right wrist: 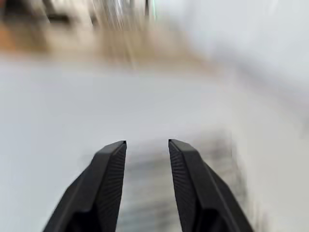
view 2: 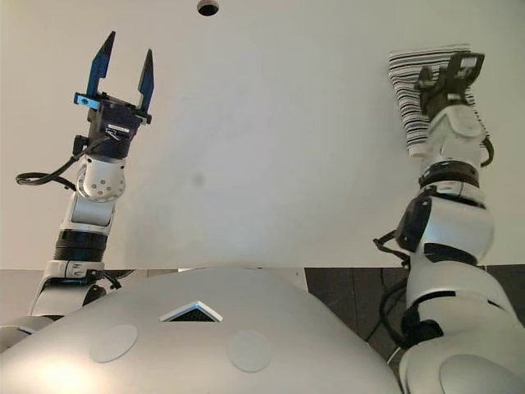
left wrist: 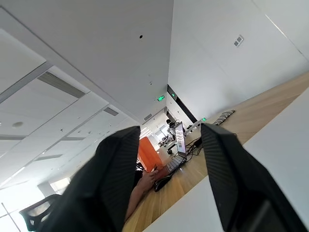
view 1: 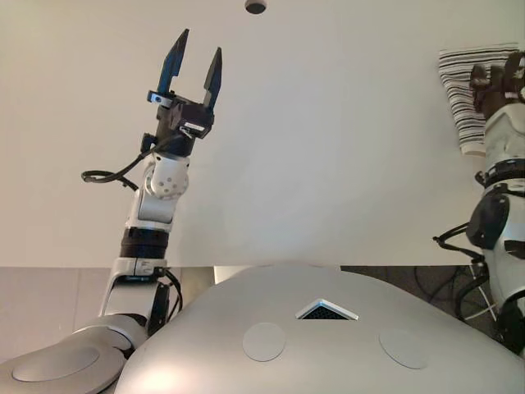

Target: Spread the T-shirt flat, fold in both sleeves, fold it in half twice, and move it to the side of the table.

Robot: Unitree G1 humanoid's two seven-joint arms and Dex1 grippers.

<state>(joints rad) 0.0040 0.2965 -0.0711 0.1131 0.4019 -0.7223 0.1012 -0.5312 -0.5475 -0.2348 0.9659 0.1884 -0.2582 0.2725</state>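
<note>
Your left gripper [view 1: 200,45] is in the upper left of the frame, pointing upward above the white table [view 1: 328,164]. Its fingers are spread wide with nothing between them. Your right gripper [right wrist: 147,143] is in the upper right with its fingers parted, over the striped T-shirt [view 2: 404,90]. You cannot tell whether it touches the cloth. The T-shirt lies folded into a small bundle at the table's right side, well apart from the left gripper.

White table [view 1: 328,164], plain top. Folded striped T-shirt [view 1: 459,98] lies on it at the far right. Small dark round spot [view 1: 256,6] on the far side, left of centre.
</note>
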